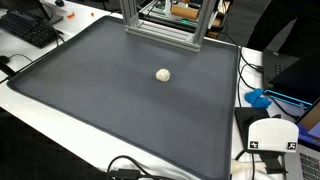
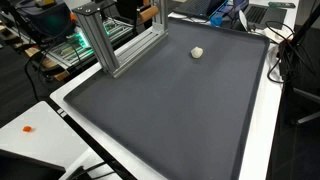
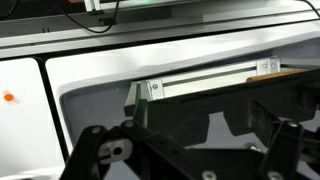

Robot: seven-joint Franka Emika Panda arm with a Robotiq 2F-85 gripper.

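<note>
A dark grey mat point(image 1: 100, 100) covers most of a white table point(image 1: 30, 115) in a cluttered lab. A small white ball point(image 1: 163, 74) lies alone on the mat in both exterior views. It sits toward the far side, near a metal frame point(image 1: 160, 28) that stands on the mat's far edge. A keyboard point(image 1: 30, 30) sits off one far corner. Cables point(image 1: 130, 168) trail by the near edge, and more gear crowds the table's other side. Open mat lies on every side of the ball, right out to the rims. The gripper point(image 3: 190, 150) shows only in the wrist view, dark and well above the table, facing the mat's rim and a metal rail point(image 3: 210, 78). Its fingers stand spread wide and hold nothing. The ball is out of that view.
</note>
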